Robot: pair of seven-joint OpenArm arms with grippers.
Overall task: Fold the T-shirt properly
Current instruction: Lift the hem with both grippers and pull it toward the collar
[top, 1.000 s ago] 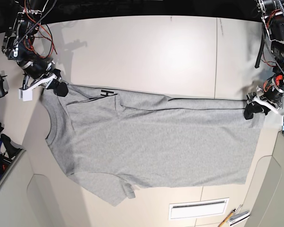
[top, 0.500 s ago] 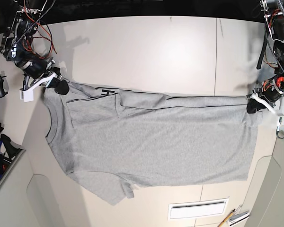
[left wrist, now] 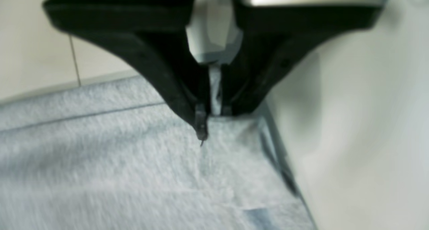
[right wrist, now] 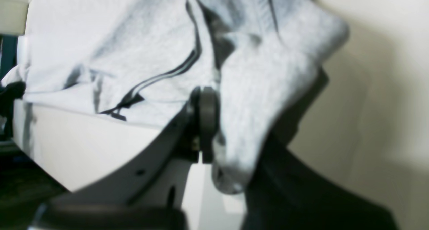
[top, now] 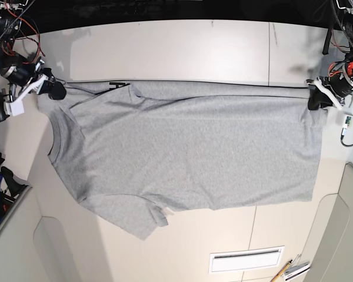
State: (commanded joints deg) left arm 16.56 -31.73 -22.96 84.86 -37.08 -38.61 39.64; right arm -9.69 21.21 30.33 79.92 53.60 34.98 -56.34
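1. Shirt [top: 194,153] lies across the table, far edge pinched at both corners – uneven pulling could skew the fold.
2. Right gripper [right wrist: 236,146] is clamped on a thick bunch, so a layer might slip out.
3. Left gripper [left wrist: 215,106] is clamped on shirt too – shallow bite, could pop off if tugged.
4. Arms sit wide apart, fingers low at the far corners.

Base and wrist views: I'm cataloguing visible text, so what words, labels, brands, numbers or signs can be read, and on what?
"H", or what looks like it: black mark on the T-shirt, near its far edge in the base view; partly hidden, so uncertain.
Black print in the right wrist view, same shirt: only fragments show, unreadable.
I can make out no other text.
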